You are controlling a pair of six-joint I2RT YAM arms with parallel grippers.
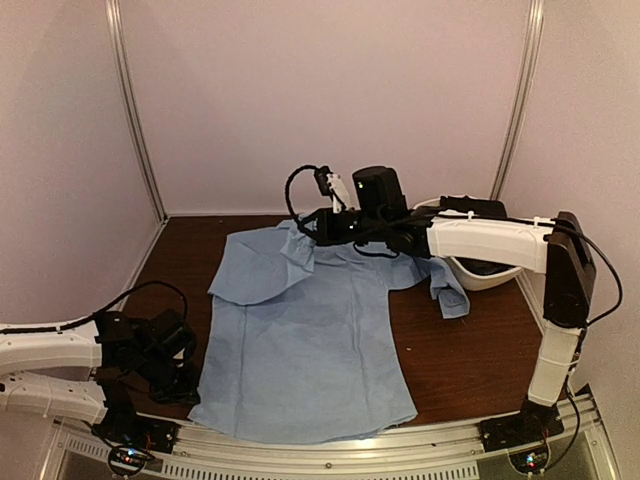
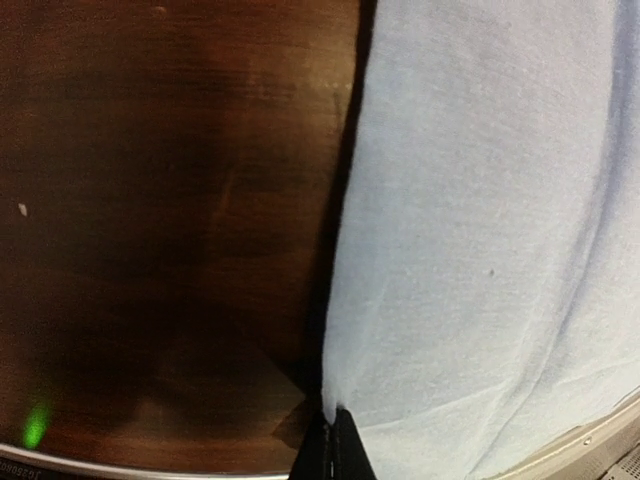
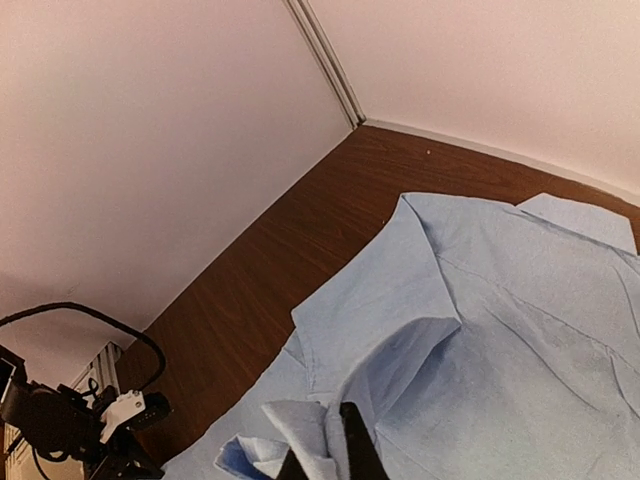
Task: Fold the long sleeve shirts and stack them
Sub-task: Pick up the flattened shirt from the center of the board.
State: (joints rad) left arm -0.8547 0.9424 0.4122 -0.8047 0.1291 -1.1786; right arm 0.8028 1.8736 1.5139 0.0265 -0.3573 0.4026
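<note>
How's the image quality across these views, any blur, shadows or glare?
Top view: dim, soft, pinkish cast. Left wrist view: blurry close-up, heavy shadow on the table beside the shirt, green glow low left. Right wrist view: clearest; its nearest folds are soft.

The left arm [image 1: 50, 350] is folded low at the near left. The left tool [image 2: 334, 452] is pointed down, its fingertips pressed together on the edge of the shirt [image 1: 310, 340]. The right arm [image 1: 490, 243] is raised from the near right and stretched leftward to the far middle. The right tool [image 3: 335, 450] is clamped on a lifted fold of the same shirt.
</note>
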